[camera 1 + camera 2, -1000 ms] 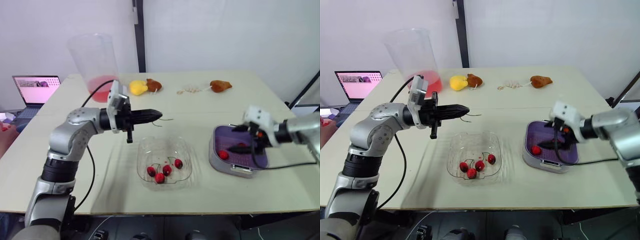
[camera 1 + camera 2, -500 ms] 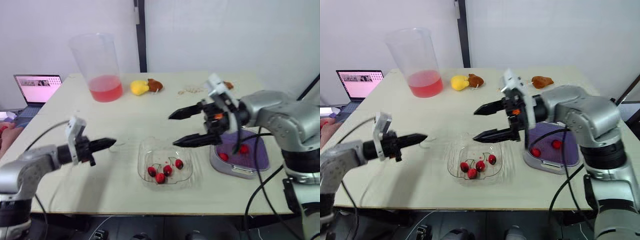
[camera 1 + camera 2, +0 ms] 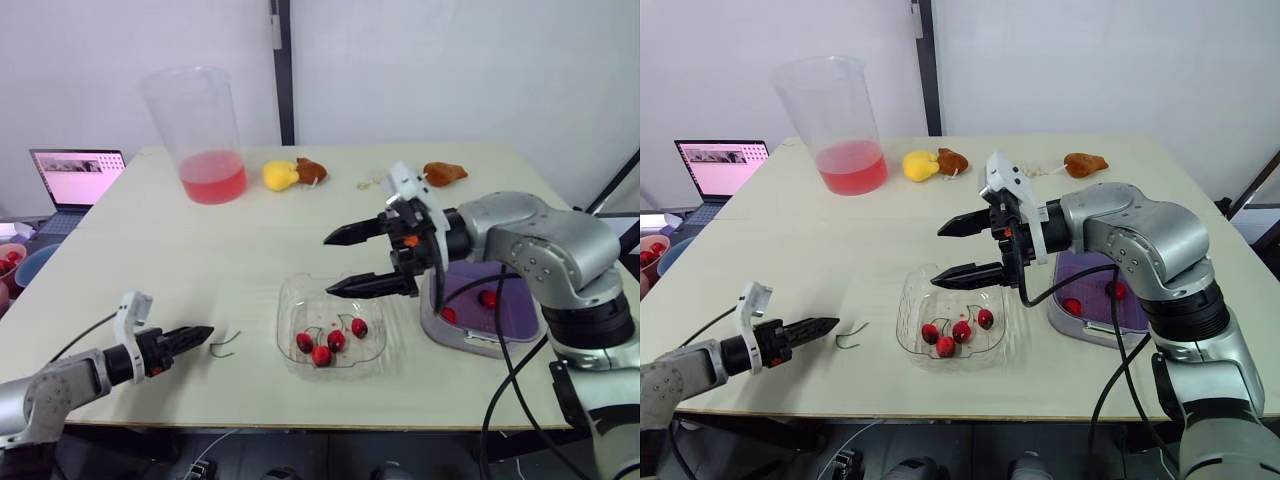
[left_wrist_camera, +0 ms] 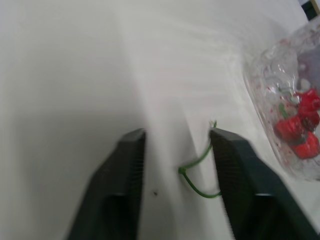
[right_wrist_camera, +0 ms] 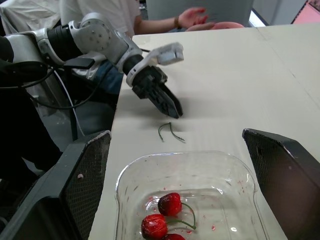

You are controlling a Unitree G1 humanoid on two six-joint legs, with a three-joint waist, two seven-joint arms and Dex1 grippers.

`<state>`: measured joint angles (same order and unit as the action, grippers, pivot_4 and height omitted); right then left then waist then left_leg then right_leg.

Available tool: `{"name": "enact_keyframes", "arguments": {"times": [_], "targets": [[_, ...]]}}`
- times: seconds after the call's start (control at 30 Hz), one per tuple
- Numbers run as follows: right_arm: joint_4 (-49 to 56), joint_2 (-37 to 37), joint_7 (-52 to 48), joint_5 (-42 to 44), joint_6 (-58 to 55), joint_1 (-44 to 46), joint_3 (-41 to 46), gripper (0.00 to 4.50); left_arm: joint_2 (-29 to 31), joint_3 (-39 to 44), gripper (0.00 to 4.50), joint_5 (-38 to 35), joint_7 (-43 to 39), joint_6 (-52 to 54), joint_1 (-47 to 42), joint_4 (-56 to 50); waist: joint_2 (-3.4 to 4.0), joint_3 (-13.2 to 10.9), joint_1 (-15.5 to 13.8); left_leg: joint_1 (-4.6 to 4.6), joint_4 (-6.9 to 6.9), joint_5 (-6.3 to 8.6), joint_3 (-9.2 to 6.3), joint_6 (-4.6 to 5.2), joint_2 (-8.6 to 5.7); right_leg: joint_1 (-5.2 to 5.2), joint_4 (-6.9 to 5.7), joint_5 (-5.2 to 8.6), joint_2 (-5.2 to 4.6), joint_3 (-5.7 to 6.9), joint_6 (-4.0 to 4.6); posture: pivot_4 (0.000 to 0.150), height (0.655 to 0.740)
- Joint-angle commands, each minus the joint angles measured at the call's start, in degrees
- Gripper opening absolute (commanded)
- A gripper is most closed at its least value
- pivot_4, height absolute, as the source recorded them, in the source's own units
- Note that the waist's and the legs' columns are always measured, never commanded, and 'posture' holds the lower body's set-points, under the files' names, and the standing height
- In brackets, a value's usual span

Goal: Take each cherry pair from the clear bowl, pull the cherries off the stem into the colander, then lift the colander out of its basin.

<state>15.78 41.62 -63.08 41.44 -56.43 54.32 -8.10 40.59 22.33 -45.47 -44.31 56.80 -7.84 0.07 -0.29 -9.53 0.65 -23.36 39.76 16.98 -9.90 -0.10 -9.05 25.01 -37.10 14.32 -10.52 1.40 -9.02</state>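
The clear bowl [image 3: 292, 303] sits near the table's front middle and holds several red cherries [image 3: 331, 342] on stems. My right gripper [image 3: 330, 265] hangs open just above the bowl's far right rim, nothing between its fingers [image 5: 88, 183]. To the right, the purple colander [image 3: 512, 322] rests in its grey basin [image 3: 468, 340] with two loose cherries [image 3: 487, 298] inside. My left gripper [image 3: 206, 331] lies low at the front left, open. A bare green stem [image 4: 196, 172] rests on the table between its fingers [image 4: 131, 150].
A tall beaker of pink liquid [image 3: 205, 130] stands at the back left, with yellow and brown toys [image 3: 288, 173] and another brown toy [image 3: 441, 172] along the back. A laptop [image 3: 74, 177] is off the left side. A person's hand [image 5: 192, 17] shows beyond the table's left.
My left gripper dropped to the front left and opened, leaving the bare stem on the table. My right gripper swung from the colander to above the bowl.
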Motion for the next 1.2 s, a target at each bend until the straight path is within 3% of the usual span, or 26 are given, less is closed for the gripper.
{"name": "enact_keyframes", "arguments": {"times": [0.03,0.17,0.33,0.43,0.7,0.93,1.2], "targets": [[2.2,1.3,0.4,0.7,-0.3,-0.4,2.0,4.5,3.9,3.6,4.45,1.4,-0.8,-3.5,-3.0,2.2,0.0,0.0,0.0,0.0,0.0,0.0,0.0,0.0,0.0,0.01,0.0,0.0,0.0,0.0,0.0,0.15,0.74],[3.3,3.2,0.1,-0.3,-0.1,-0.8,1.3,4.5,5.6,6.5,4.48,-1.7,-2.6,-5.1,-5.9,0.1,0.0,0.0,0.0,-0.01,-0.02,0.0,0.01,0.0,0.0,0.03,0.0,0.0,0.0,0.0,0.0,0.15,0.74],[8.0,4.4,2.6,-8.5,2.7,1.7,-6.3,4.5,5.3,3.3,4.48,-11.5,-9.0,-2.8,-8.6,-14.7,0.0,0.0,0.1,-0.02,-0.02,0.01,0.01,0.01,-0.01,0.01,0.02,0.0,-0.04,0.0,0.0,0.15,0.74],[10.3,3.7,4.6,-10.5,0.4,2.9,-9.2,4.5,7.0,0.0,4.48,-8.8,-12.8,-7.7,-11.4,-18.4,0.0,0.0,0.2,-0.02,-0.03,0.0,0.03,-0.01,0.02,0.05,0.0,0.0,-0.04,0.0,0.0,0.15,0.74],[6.4,-2.1,11.7,-9.8,-26.6,12.1,-18.5,4.5,11.1,-8.5,4.48,-0.9,-22.6,-18.4,-16.4,-19.0,0.01,0.0,0.3,-0.01,-0.14,0.0,0.11,-0.01,0.03,0.12,0.02,0.0,-0.03,-0.05,0.0,0.15,0.74],[6.6,-1.8,15.7,-15.1,-25.8,11.8,-31.9,4.5,13.1,-12.5,4.48,6.8,-26.1,-25.2,-13.4,-16.0,0.03,0.0,0.2,-0.01,-0.17,0.0,0.1,-0.01,0.0,0.15,0.03,0.0,-0.03,-0.05,0.0,0.15,0.74],[6.8,-3.1,20.3,-17.2,-29.9,13.9,-38.1,4.5,12.6,-12.0,4.48,7.0,-26.4,-25.6,-12.4,-16.3,0.02,0.0,0.3,-0.01,-0.22,0.0,0.11,-0.01,0.01,0.21,0.01,0.0,-0.02,-0.06,0.0,0.15,0.74]]}}
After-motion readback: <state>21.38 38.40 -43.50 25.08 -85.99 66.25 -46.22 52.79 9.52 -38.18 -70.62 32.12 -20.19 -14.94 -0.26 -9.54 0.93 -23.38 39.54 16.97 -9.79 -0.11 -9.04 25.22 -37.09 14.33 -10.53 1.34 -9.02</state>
